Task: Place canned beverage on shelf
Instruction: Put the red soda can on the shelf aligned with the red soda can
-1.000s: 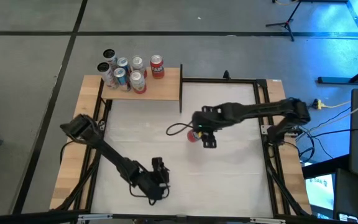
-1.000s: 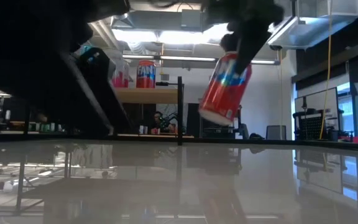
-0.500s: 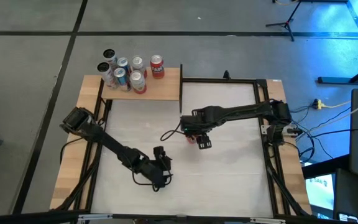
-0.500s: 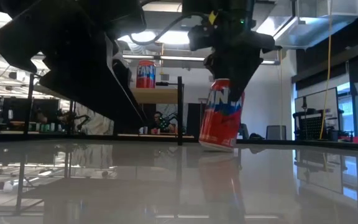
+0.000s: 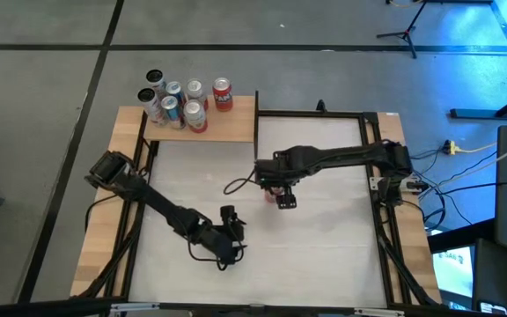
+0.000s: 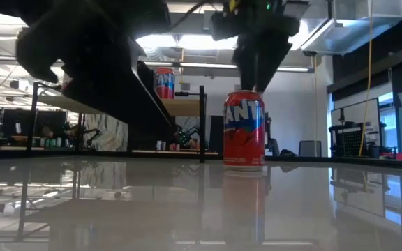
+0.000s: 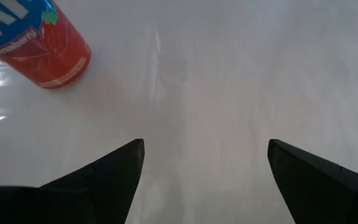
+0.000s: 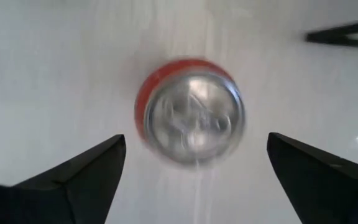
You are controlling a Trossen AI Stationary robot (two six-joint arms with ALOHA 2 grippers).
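A red canned beverage (image 6: 244, 131) stands upright on its base on the white tabletop (image 5: 324, 238), right of centre. My right gripper (image 8: 196, 140) hangs just over it, pointing down and open. Its fingers flank the can's silver top (image 8: 194, 118) with a gap on each side. The shelf (image 5: 223, 128), a tan board with a black edge, sits at the table's far left. My left gripper (image 7: 204, 168) is open and holds nothing. It hovers low near the table's front, angled at the can (image 7: 39, 46).
Several cans (image 5: 179, 101) stand on the shelf, a red one (image 5: 223, 94) nearest its right end. A black post (image 6: 202, 122) rises at the shelf's right edge. Wooden strips and black rails (image 5: 381, 202) border the table. Bare tabletop lies between the two grippers.
My right gripper has brought the can down and a little toward the table's left. The can was tilted and lifted clear; it now stands upright on the table, free of the fingers. My left gripper has moved slightly toward the far edge and the can.
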